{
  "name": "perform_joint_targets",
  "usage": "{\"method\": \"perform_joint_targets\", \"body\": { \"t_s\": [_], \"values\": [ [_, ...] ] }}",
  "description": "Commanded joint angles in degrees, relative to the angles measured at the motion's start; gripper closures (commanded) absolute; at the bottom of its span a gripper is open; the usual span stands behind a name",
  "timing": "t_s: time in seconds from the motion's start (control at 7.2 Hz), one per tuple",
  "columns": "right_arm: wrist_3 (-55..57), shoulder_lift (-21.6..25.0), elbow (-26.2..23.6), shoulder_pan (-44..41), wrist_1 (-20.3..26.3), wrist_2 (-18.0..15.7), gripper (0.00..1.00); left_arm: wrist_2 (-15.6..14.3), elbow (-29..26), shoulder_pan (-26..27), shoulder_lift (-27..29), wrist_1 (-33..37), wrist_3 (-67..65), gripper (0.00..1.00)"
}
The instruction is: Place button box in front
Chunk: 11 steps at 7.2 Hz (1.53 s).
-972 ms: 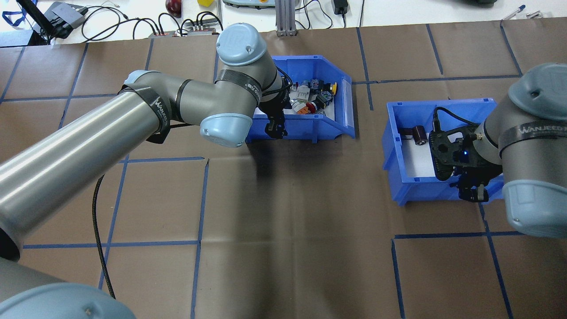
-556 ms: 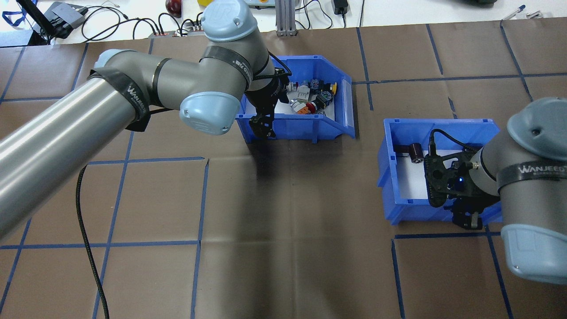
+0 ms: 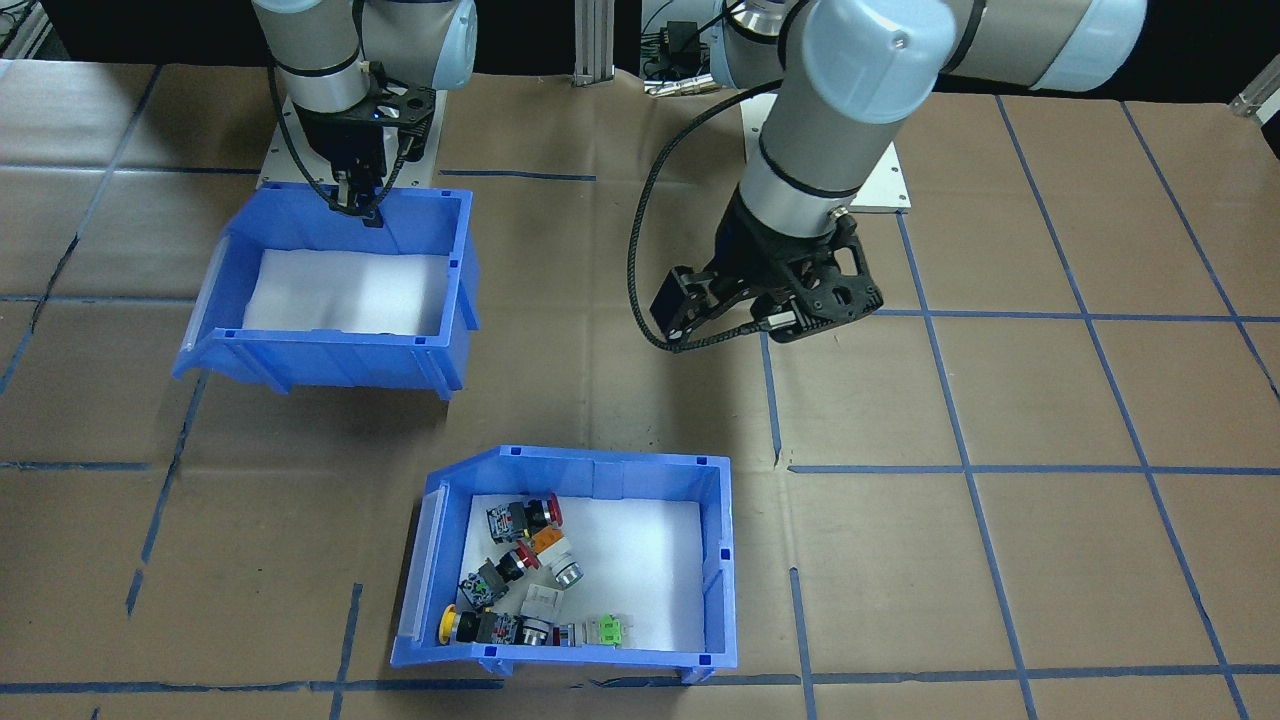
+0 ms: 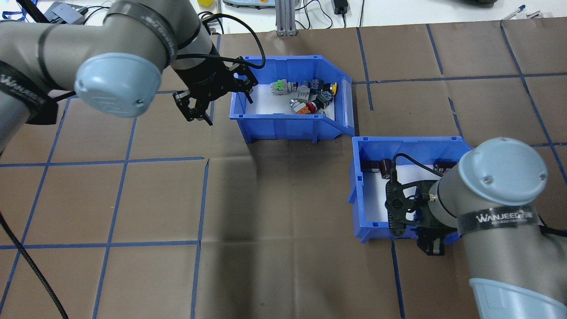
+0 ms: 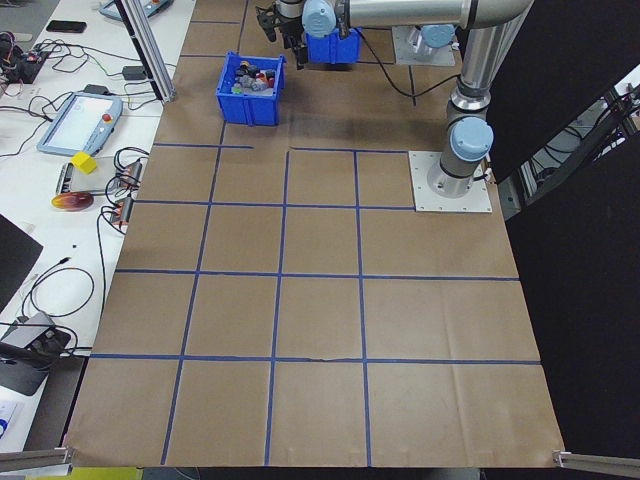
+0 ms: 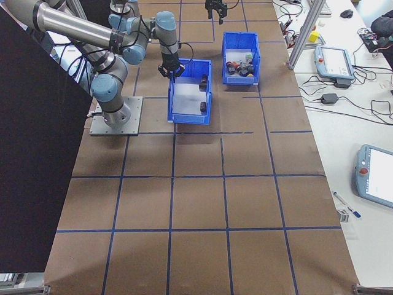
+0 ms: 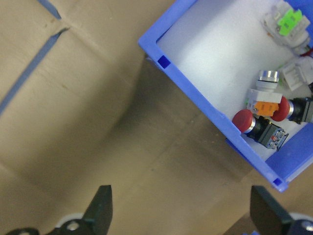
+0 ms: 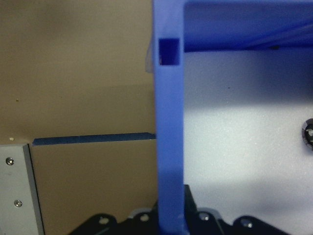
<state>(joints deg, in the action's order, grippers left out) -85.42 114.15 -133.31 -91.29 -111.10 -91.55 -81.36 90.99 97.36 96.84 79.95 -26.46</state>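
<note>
Since the earlier frame the left gripper (image 4: pixel 198 111) has pulled away from the button box (image 4: pixel 290 119) and is now hanging over bare table beside the box's end wall, fingers spread wide and holding nothing — the left wrist view shows only brown paper between them. The button box is sitting toward the far edge of the table, its red, yellow and green switches (image 3: pixel 520 585) clustered at the sloped end. The second blue bin (image 4: pixel 367 195) has slid nearer the robot's edge. The right gripper (image 3: pixel 358 200) is pinching this bin's near wall — in the right wrist view the wall is running straight down between the fingers.
</note>
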Motion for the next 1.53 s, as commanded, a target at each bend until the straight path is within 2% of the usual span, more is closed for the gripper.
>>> {"method": "perform_joint_targets", "body": {
  "t_s": [0.0, 0.14, 0.28, 0.56, 0.83, 1.11, 1.39],
  "values": [
    [8.5, -0.6, 0.0, -8.6, -2.8, 0.1, 0.94, -0.9, 1.1, -5.2, -7.3, 7.1, 28.6, 0.01],
    [11.3, -1.5, 0.1, -11.4, -4.6, 0.1, 0.94, -5.7, 1.2, -5.5, -9.7, 12.4, 29.9, 0.01],
    [14.7, -3.4, 0.2, -14.2, -6.0, 0.1, 0.94, -10.3, 1.2, -5.5, -11.3, 13.7, 30.2, 0.01],
    [20.4, -7.1, 0.5, -21.0, -10.1, -0.6, 0.94, -9.8, 4.7, -5.6, -11.6, 13.0, 29.8, 0.01],
    [22.8, -9.9, 0.9, -24.1, -12.7, -0.6, 0.93, -9.8, 5.2, -5.6, -12.5, 13.0, 30.5, 0.02],
    [24.9, -14.0, 4.4, -26.7, -12.6, -0.7, 0.93, -9.8, 4.5, -5.6, -12.7, 12.9, 30.5, 0.02],
    [27.5, -18.7, 7.1, -30.1, -13.2, -2.4, 0.93, -9.9, 5.1, -5.6, -12.7, 9.3, 30.3, 0.01]
  ]
}}
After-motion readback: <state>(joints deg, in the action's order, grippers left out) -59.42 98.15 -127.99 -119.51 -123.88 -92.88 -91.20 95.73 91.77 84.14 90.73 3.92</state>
